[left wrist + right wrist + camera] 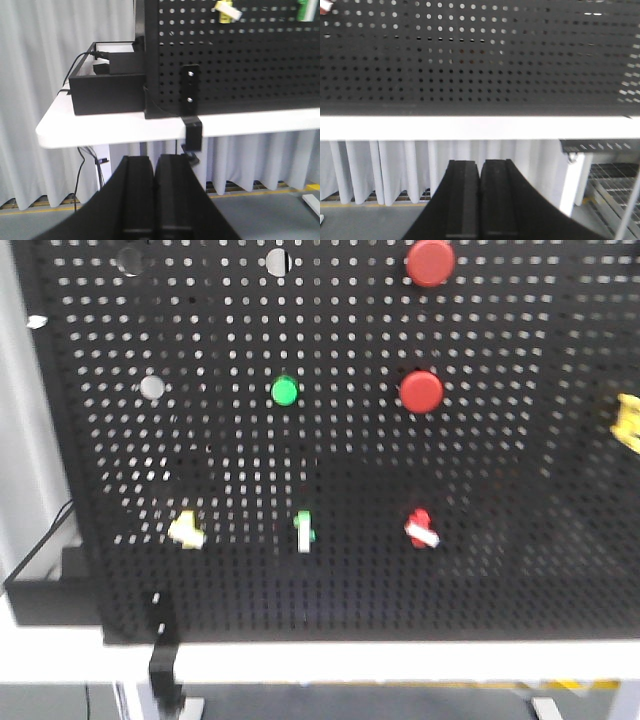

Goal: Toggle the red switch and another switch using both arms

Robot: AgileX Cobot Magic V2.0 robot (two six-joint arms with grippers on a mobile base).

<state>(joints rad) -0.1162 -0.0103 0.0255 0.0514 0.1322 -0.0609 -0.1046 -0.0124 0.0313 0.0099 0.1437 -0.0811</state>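
— Black pegboard [520, 490] fills your front view, standing on the white surface [400, 660]. Where's your red switch?

— Bottom row, at 3 o'clock from the white toggle with the green base [304, 531]. That's the red switch [421, 528], its white lever tip slanting toward 4 o'clock. It sits at 6 o'clock from the lower red push button [421, 391].

— And the other one?

— The pale-yellow switch [186, 530] is in the same row, at 9 o'clock from that toggle. Your left wrist view catches it too, up at 1 o'clock by the top edge.

— How are your pincers?

— Your left pincer [154, 162] is clenched, fingers pressed flat together with nothing gripped. It hangs below the surface edge, with a black clamp bracket [191, 112] at 1 o'clock above it. Your right pincer [480, 167] is clenched the same way, low beneath the surface, with pegboard holes all across 12 o'clock. Both are well apart from the switches.

— What's behind them?

— Pale curtains [30, 75], and on your left wrist view a black box [107, 92] sits on the surface at 10 o'clock.
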